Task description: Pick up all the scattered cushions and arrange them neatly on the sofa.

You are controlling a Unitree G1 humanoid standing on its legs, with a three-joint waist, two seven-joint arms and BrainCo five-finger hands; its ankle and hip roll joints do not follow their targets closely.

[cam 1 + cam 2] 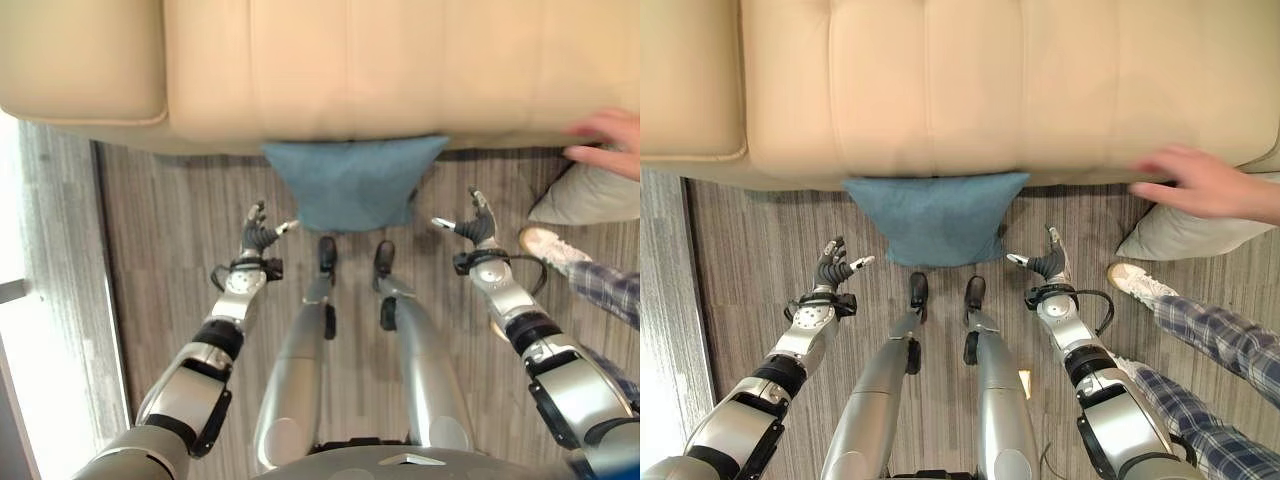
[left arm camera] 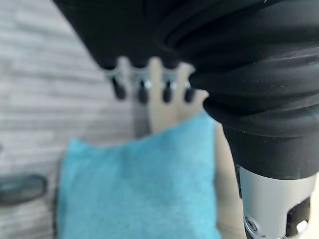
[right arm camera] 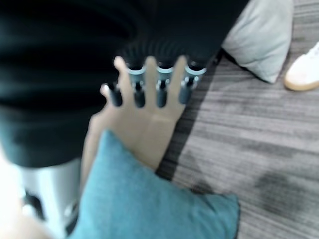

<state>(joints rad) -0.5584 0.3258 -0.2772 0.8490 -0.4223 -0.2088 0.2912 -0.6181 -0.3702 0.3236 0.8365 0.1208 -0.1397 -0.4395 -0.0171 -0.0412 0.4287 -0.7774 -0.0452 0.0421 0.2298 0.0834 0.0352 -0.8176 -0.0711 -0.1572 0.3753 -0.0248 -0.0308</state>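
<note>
A blue cushion [image 1: 352, 183] leans on the floor against the front of the beige sofa [image 1: 400, 70], right before me. My left hand [image 1: 259, 234] hovers just left of its lower corner, fingers relaxed and open, holding nothing. My right hand [image 1: 476, 225] stands open to the cushion's right, a short gap away. The blue cushion [image 2: 139, 189] lies past the left hand's fingertips [image 2: 142, 94] in the left wrist view. A grey cushion [image 1: 1185, 232] rests on the floor at the right, beside the sofa; the same grey cushion [image 3: 261, 37] appears in the right wrist view.
A person stands at the right: a hand [image 1: 1210, 183] reaches over the grey cushion, a plaid-trousered leg [image 1: 1220, 335] and a white shoe [image 1: 1132, 281] are close to my right arm. Grey wood floor [image 1: 160, 230] spreads around; the sofa's armrest [image 1: 80, 60] is at the left.
</note>
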